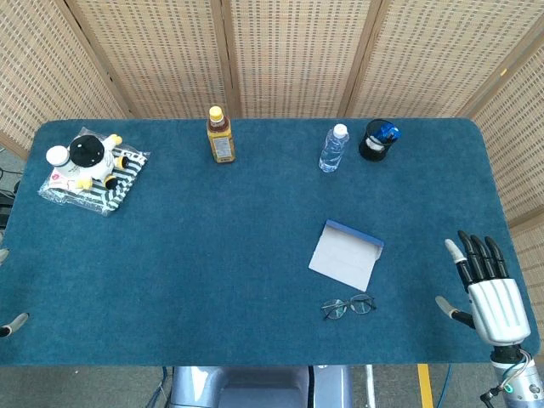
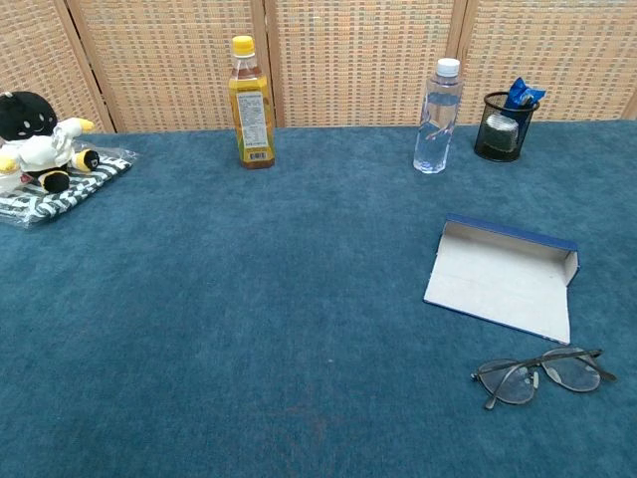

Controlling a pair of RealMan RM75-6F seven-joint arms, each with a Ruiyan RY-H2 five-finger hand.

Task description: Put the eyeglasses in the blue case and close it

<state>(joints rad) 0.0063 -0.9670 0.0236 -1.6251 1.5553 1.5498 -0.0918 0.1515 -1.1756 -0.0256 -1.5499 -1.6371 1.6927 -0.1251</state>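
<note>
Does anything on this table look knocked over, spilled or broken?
Nothing stands out. The juice bottle and water bottle stand upright, the case lies open, and the eyeglasses sit whole beside it.

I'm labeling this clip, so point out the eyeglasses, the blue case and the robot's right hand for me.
eyeglasses [image 2: 542, 376], chest view, on the bridge between the lenses.
blue case [image 1: 344, 255], head view, on its open pale inside.
right hand [image 1: 491, 299], head view, on the white back of the hand.

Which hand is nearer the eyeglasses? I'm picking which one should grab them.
Right. The right hand hovers open just right of the eyeglasses; the left hand barely shows at the table's far left edge.
</note>
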